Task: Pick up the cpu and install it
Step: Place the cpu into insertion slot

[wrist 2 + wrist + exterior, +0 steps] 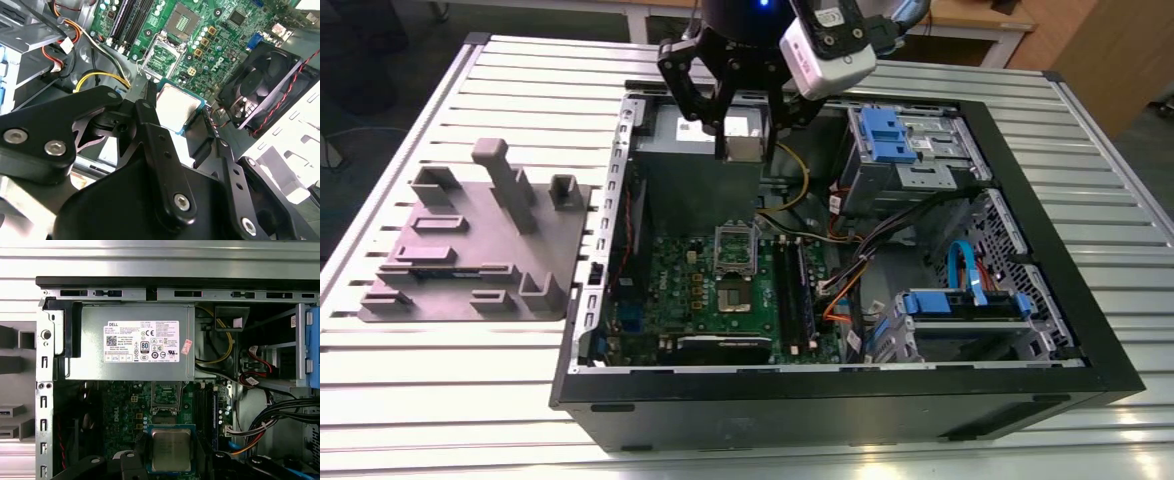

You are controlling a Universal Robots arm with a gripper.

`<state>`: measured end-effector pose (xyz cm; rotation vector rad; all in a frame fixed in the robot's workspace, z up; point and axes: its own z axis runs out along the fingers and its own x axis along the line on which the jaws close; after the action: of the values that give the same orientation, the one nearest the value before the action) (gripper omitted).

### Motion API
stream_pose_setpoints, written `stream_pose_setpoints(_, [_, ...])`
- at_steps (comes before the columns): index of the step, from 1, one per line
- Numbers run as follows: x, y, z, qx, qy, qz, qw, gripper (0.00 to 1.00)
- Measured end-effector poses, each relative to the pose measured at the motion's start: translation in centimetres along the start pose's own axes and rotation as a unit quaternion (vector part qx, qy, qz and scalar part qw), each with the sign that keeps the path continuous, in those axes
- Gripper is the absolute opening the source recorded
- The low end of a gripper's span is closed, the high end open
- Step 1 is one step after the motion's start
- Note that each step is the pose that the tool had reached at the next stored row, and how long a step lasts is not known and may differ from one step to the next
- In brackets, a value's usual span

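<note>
Gripper closed on the cpu, chip pinched edge-to-edge between the fingers, metal top facing the wrist cams. Held in the air over the open computer case; in exterior view it shows in front of the power supply. In both wrist views the green motherboard lies beyond it. Grey moulded tray on slatted table, at exterior view's left of case.
</note>
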<state>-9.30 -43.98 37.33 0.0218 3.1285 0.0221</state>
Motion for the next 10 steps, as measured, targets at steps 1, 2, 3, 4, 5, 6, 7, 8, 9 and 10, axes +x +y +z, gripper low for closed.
stream_pose_setpoints(1, [0.0,-0.04,0.06,0.0,0.0,0.0,1.0,0.47])
stream_pose_setpoints(2, [0.01,-0.06,0.11,0.0001,0.0,0.0,1.0,0.47])
stream_pose_setpoints(3, [0.01,-0.06,0.17,0.0001,0.0001,0.0,1.0,0.47])
stream_pose_setpoints(4, [0.0,-0.06,0.21,0.0002,0.0001,0.0,1.0,0.47])
stream_pose_setpoints(5, [0.0,-0.06,0.22,0.0002,0.0001,0.0,1.0,0.47])
stream_pose_setpoints(6, [0.0,-0.07,0.23,0.0002,0.0001,0.0,1.0,0.47])
stream_pose_setpoints(7, [0.0,-0.07,0.25,0.0001,0.0001,0.0,1.0,0.47])
stream_pose_setpoints(8, [0.01,-0.08,0.29,0.0001,0.0,0.0,1.0,0.47])
stream_pose_setpoints(9, [0.01,-0.1,0.33,0.0,0.0,0.001,1.0,0.47])
stream_pose_setpoints(10, [0.0,-0.1,0.36,0.0001,-0.0001,0.001,1.0,0.47])
